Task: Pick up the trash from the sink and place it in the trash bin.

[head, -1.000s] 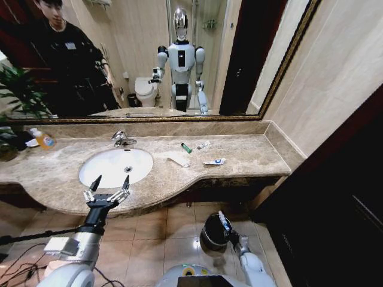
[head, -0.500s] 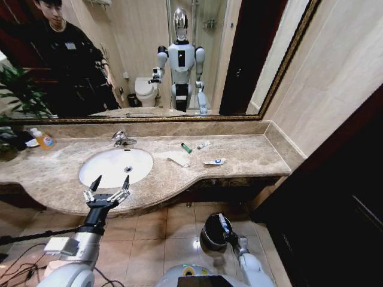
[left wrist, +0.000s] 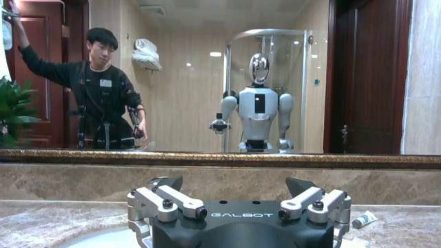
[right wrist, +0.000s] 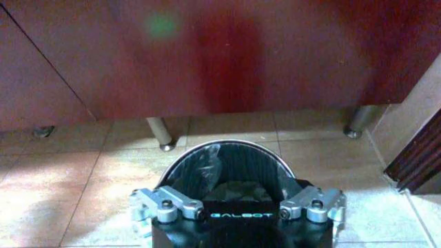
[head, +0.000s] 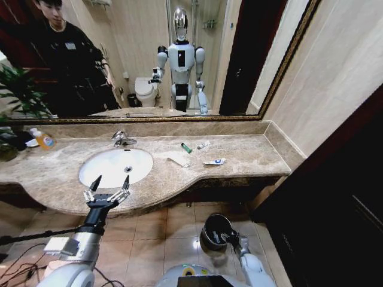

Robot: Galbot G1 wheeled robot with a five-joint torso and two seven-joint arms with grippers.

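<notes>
The white oval sink (head: 115, 166) is set in the beige marble counter, and its rim shows in the left wrist view (left wrist: 96, 238). The trash lies on the counter to its right: a green tube (head: 187, 147), a small white tube (head: 204, 144), a white tube with blue marks (head: 213, 161) (left wrist: 364, 219) and a pale wrapper (head: 178, 159). My left gripper (head: 109, 186) (left wrist: 234, 183) hovers open at the counter's front edge, before the basin. Down on the floor, my right gripper (head: 230, 237) (right wrist: 234, 188) hangs open over the shiny metal trash bin (head: 210, 234) (right wrist: 227, 160), with nothing between its fingers.
A chrome tap (head: 122, 139) stands behind the basin. A yellow-orange bottle (head: 43, 139) and a plant (head: 15, 89) sit at the far left. A mirror runs along the back wall. Dark cabinet doors (right wrist: 206, 51) and metal legs (right wrist: 162, 135) stand behind the bin.
The white tube held upright in my right gripper over the bin is gone from it, and the gripper has sunk a little toward the bin. The left arm has not moved.
</notes>
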